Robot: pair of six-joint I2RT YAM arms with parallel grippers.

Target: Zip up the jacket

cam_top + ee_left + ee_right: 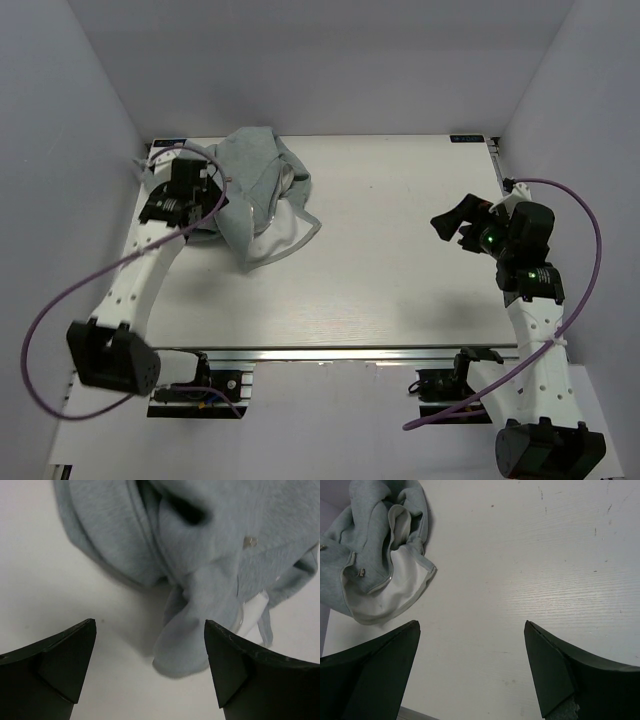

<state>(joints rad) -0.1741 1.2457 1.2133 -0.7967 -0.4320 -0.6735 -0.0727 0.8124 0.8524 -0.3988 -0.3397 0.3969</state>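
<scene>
White panel walls (330,60) enclose a pale wood-grain table (400,290). The light grey-green fleece jacket (262,205) lies crumpled at the upper left of the overhead view, white lining (395,587) turned out, zipper line not traceable. The left black two-finger claw (150,625) hangs released over a drooping fold. The right claw (471,625) is released at mid-right, well apart. Risk: closing now would likely pinch only air, not the zipper.

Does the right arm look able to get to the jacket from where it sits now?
Probably yes, with a long stretch: the right gripper is open, and only bare table lies between it and the crumpled jacket at the far left.
</scene>
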